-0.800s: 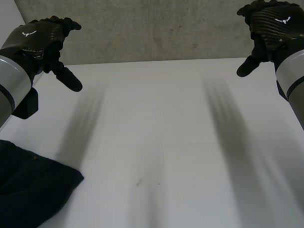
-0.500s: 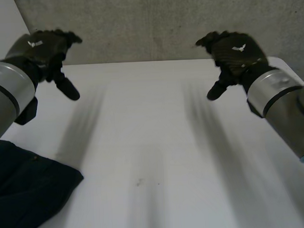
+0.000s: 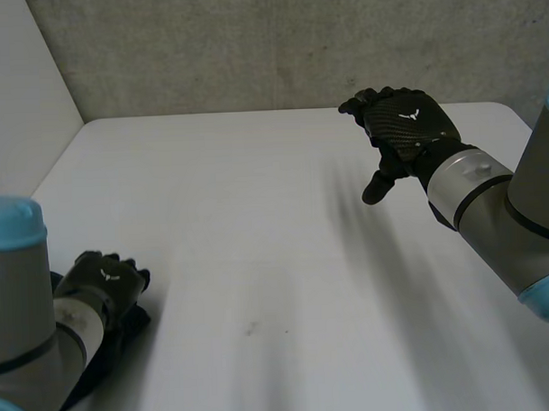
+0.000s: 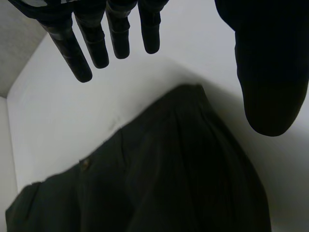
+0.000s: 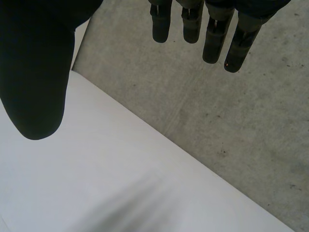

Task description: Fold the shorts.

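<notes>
The dark shorts (image 4: 169, 188) lie bunched on the white table (image 3: 257, 215) at its near left corner, with a small button (image 4: 86, 164) showing on them. In the head view only a dark strip of the shorts (image 3: 117, 344) sticks out beside my left forearm. My left hand (image 3: 103, 276) hovers just above that heap, its fingers (image 4: 79, 48) straight and spread, thumb apart, holding nothing. My right hand (image 3: 405, 127) hangs open over the far right of the table, away from the shorts, with straight fingers (image 5: 212, 34) and nothing between them and the thumb.
A rough grey wall (image 3: 296, 42) runs along the table's far edge, and a white panel (image 3: 18, 88) stands along its left side. Bare tabletop stretches between the two hands.
My left hand has come down from the far left to the near left corner, right over the shorts. My right hand has moved inward and lower. Both stay open.
</notes>
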